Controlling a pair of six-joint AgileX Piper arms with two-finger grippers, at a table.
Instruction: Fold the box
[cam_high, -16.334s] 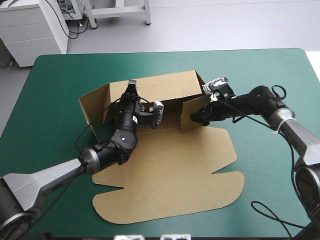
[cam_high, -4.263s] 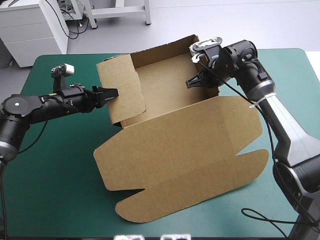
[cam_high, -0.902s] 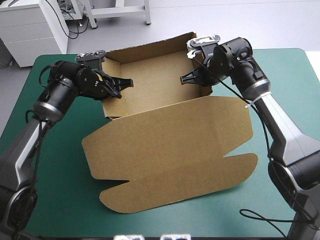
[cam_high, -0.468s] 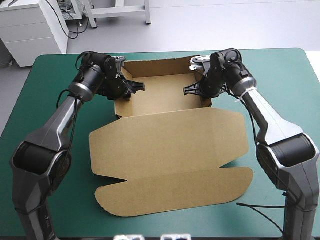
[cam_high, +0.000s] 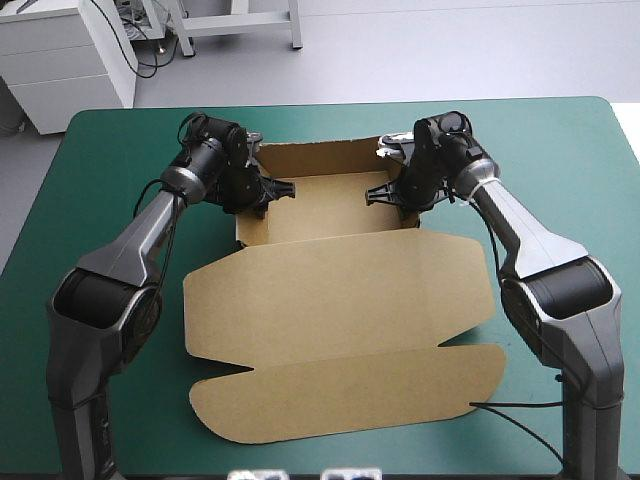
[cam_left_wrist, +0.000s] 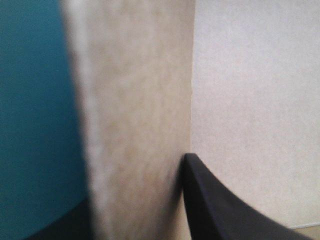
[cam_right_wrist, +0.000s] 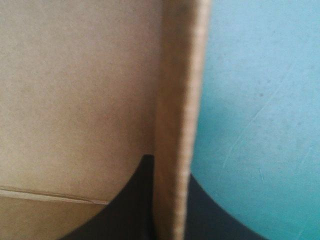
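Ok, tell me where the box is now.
High view: the box lies at the middle of the table, tray toward the far edge between the left gripper and right gripper, lid flat toward the near edge.

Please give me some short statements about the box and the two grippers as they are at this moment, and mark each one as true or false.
1. The box forms an open tray with raised walls. True.
2. The left gripper holds the lid. False: it is shut on the tray's left side wall, and the lid lies free.
3. In the right wrist view, a wall of the box stands between the right gripper's fingers. True.
4. The lid stands upright behind the tray. False: it lies flat on the teal-green cover, on the near side of the tray.
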